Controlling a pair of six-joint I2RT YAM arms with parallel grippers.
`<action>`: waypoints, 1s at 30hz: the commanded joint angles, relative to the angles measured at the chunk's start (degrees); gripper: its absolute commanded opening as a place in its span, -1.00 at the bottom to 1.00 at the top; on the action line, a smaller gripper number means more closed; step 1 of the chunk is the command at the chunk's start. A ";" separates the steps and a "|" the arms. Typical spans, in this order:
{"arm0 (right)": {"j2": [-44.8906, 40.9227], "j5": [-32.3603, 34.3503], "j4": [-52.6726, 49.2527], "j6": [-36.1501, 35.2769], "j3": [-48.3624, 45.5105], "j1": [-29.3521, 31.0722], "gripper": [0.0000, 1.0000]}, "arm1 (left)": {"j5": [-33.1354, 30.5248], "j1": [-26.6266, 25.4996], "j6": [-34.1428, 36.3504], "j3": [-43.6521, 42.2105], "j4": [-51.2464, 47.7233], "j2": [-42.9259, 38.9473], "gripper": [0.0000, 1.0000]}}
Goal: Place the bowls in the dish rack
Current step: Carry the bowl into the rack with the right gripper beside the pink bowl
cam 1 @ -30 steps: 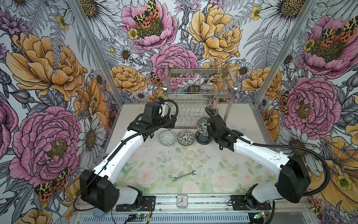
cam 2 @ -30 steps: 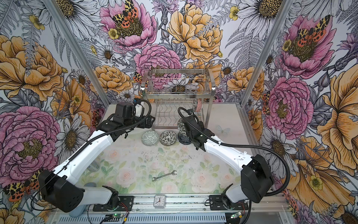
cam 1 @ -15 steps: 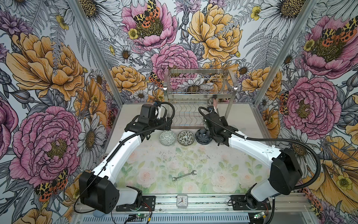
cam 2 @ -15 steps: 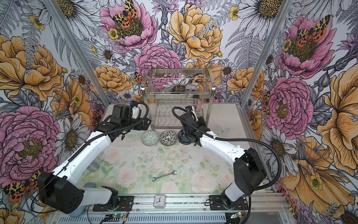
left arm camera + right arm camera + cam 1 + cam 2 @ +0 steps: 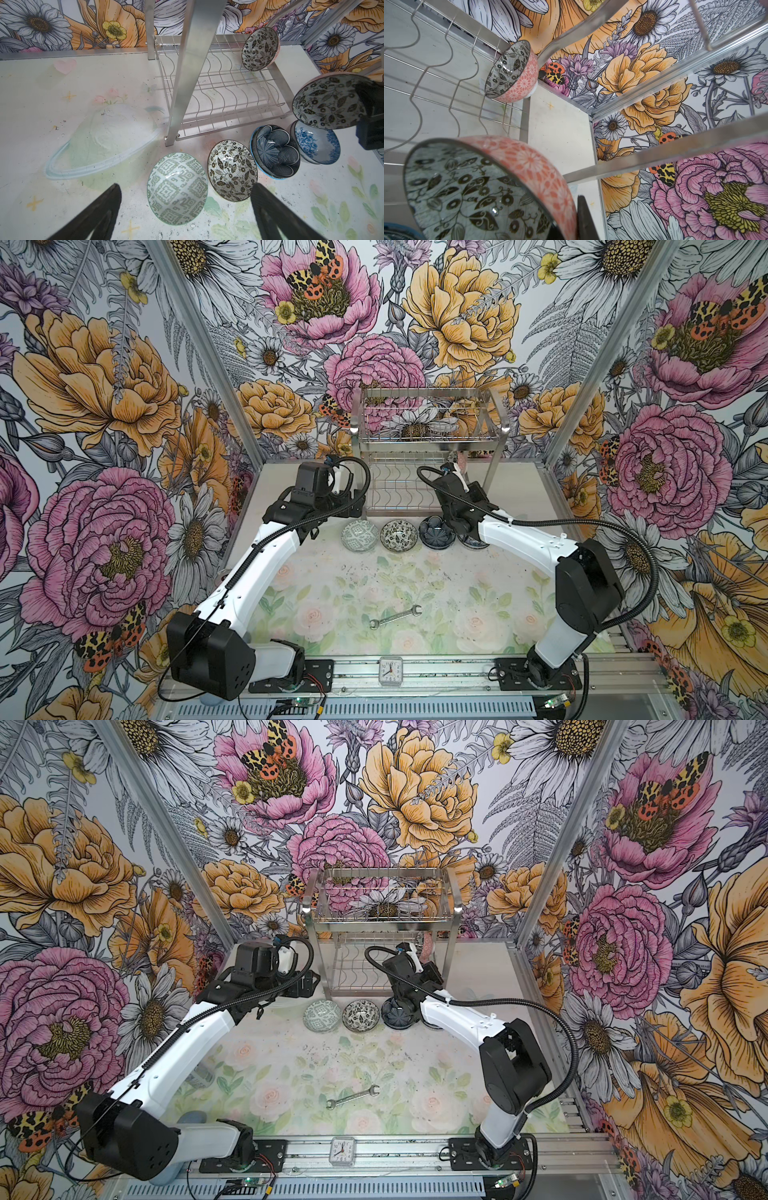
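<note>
The dish rack [image 5: 428, 435] stands at the back of the table, and one pink bowl [image 5: 260, 48] leans on its side in the far right slot of the lower shelf [image 5: 228, 93]. My right gripper [image 5: 571, 220] is shut on the rim of a second pink bowl [image 5: 488, 187] with a black-and-white floral inside. It holds that bowl tilted at the shelf's right front corner. Left of the rack, my left gripper [image 5: 186, 186] hangs open over the green bowl [image 5: 176, 187]. On the table beside it sit a black-and-white floral bowl [image 5: 232, 170], a dark blue bowl [image 5: 274, 151] and a blue-white floral bowl [image 5: 315, 145].
The rack's flat front leg [image 5: 182, 83] rises close ahead of my left gripper. A wrench [image 5: 395, 616] lies mid-table, and a small clock [image 5: 390, 671] sits on the front rail. The right arm [image 5: 519, 539] crosses over the blue-white bowl.
My right gripper has carried the pink bowl from above the row of bowls back and in under the rack's upper tier. The left arm has shifted slightly to the left.
</note>
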 commanded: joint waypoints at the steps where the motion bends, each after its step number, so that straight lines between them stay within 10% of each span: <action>1: 2.23 3.89 5.72 -4.52 3.76 -0.78 -1.00 | 1.77 0.75 0.33 -0.35 0.07 -1.07 0.97; 30: 20.20 9.41 31.65 -33.58 9.71 -5.09 -1.00 | 2.89 1.09 0.09 -0.23 0.09 -1.41 0.97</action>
